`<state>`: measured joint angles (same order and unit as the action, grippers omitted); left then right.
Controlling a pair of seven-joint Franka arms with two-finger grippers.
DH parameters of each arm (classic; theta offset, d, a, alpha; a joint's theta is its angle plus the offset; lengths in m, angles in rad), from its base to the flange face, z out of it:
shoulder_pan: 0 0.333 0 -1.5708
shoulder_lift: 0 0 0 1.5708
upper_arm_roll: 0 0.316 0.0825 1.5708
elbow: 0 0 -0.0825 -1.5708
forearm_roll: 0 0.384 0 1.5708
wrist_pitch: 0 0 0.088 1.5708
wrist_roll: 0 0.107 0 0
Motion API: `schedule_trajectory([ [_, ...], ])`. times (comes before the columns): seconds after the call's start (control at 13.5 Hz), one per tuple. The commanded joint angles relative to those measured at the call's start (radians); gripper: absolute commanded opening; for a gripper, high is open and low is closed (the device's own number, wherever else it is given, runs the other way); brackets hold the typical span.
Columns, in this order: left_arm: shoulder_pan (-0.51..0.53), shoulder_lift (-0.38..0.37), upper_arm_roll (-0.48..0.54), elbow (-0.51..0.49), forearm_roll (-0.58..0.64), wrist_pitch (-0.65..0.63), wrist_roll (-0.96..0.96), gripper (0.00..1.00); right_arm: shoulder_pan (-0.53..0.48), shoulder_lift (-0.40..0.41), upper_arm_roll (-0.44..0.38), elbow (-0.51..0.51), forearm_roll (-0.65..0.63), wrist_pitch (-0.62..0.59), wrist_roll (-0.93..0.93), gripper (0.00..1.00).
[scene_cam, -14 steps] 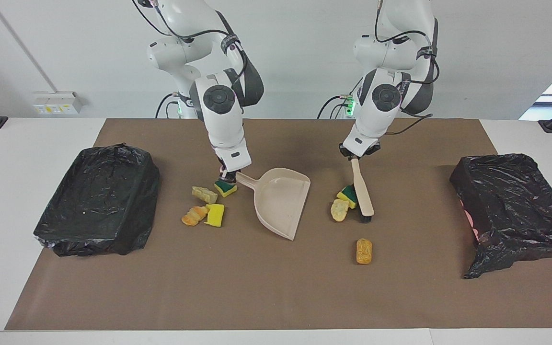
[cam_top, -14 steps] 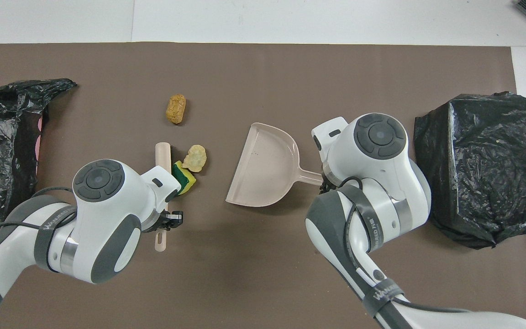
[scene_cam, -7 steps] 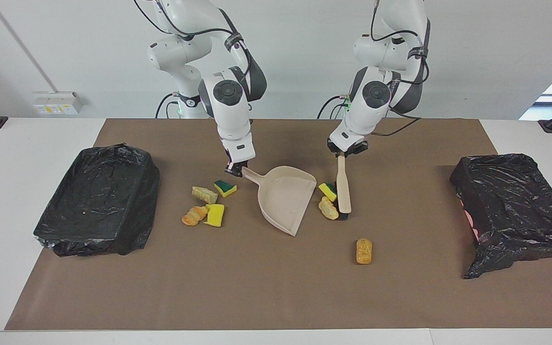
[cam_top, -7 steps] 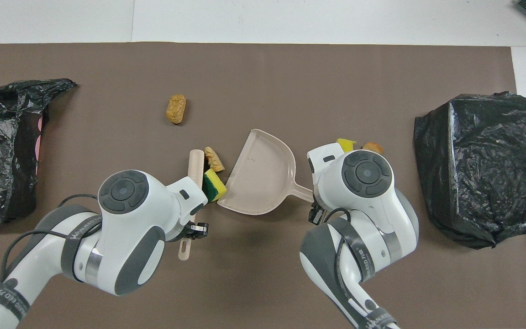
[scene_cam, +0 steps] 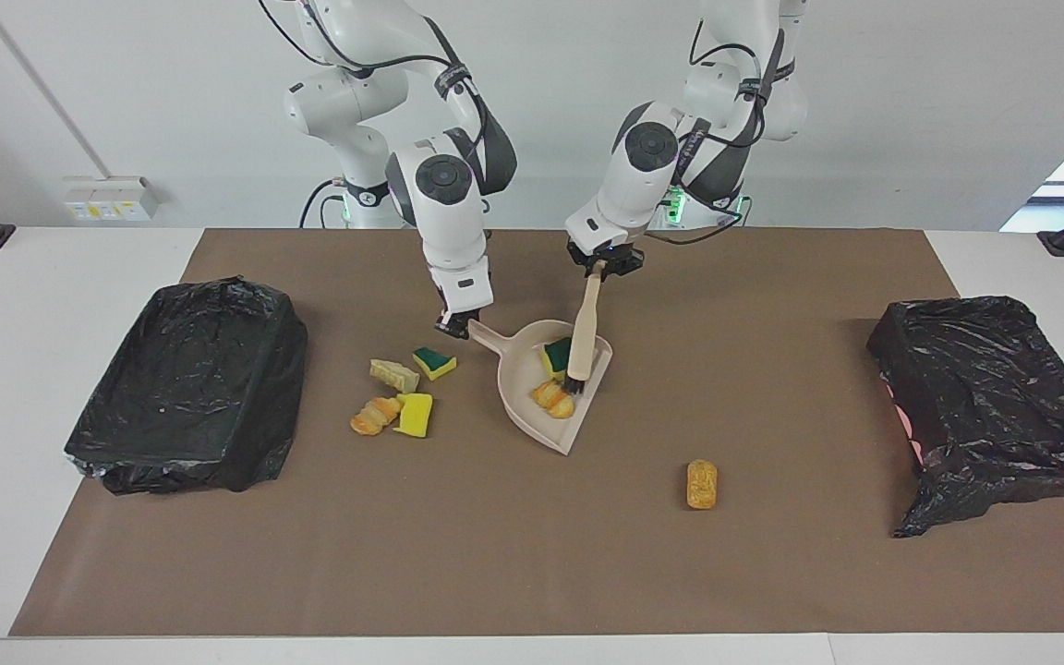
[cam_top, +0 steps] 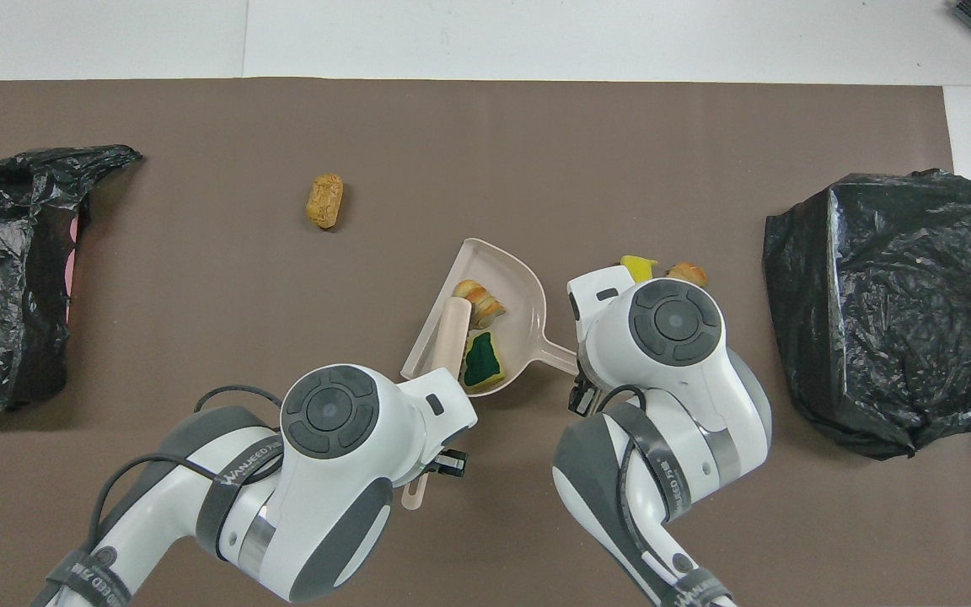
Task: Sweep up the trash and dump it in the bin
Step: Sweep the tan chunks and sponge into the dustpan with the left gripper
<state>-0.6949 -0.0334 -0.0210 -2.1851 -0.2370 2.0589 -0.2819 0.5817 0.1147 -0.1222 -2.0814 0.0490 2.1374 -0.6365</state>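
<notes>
Facing view: left gripper [scene_cam: 603, 268] is clamped on the top end of the brush [scene_cam: 583, 329] handle, over the dustpan [scene_cam: 532, 406]; brush tilts down, bristles inside the pan against two scraps. Right gripper [scene_cam: 455, 323] is closed tight on the tip of the dustpan handle; pan sits flat on the brown mat [scene_cam: 532, 554], mouth toward the left arm's end of the table. In the pan: green-topped sponge piece [scene_cam: 554, 355] and orange bread lump [scene_cam: 552, 397], sponge nearer the robots, lump touching the bristles. Four scraps beside the pan toward the right arm's end: green/yellow sponge [scene_cam: 434, 362], pale tan lump [scene_cam: 393, 375], yellow sponge [scene_cam: 415, 414], orange lump [scene_cam: 374, 416]; last two touch. One tan lump [scene_cam: 702, 484] lies alone, farther from the robots than the pan, toward the left arm's end. Black-bagged bin [scene_cam: 190, 383] at the right arm's end, second black-bagged bin [scene_cam: 994, 397] at the left arm's end, both well apart from the trash. Overhead view: left arm's wrist covers its gripper; brush handle [cam_top: 450, 337] crosses the pan [cam_top: 528, 291], green sponge [cam_top: 482, 361] and bread lump [cam_top: 479, 299] beside it inside. Right wrist hides its gripper and most of the four-scrap group; only yellow sponge [cam_top: 638, 267] and orange lump [cam_top: 688, 271] peek out. Lone lump [cam_top: 324, 201] is farther out.
</notes>
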Motion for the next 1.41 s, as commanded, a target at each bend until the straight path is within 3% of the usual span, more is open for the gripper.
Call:
schedule_trajectory([
  [0.0,0.009,0.047,0.026,0.125,0.005,-0.109,0.001,0.00,-0.005,-0.024,0.004,-0.020,-0.015,-0.010,0.035,0.00],
  [0.37,0.230,0.165,0.024,0.276,0.139,-0.146,0.050,0.00,-0.006,-0.024,0.004,-0.022,-0.006,-0.011,0.044,0.00],
  [0.59,0.363,0.248,0.026,0.402,0.171,-0.171,0.263,0.00,-0.006,-0.024,0.006,-0.022,-0.006,-0.010,0.047,0.00],
  [0.96,0.471,0.404,0.026,0.576,0.344,-0.163,0.440,0.00,-0.005,-0.024,0.006,-0.022,-0.006,-0.010,0.049,0.00],
  [1.18,0.482,0.415,0.026,0.567,0.441,-0.154,0.572,0.00,-0.005,-0.024,0.006,-0.022,-0.006,-0.010,0.057,0.00],
  [1.33,0.476,0.402,0.024,0.515,0.444,-0.161,0.604,0.00,-0.005,-0.024,0.006,-0.022,-0.006,-0.010,0.060,0.00],
])
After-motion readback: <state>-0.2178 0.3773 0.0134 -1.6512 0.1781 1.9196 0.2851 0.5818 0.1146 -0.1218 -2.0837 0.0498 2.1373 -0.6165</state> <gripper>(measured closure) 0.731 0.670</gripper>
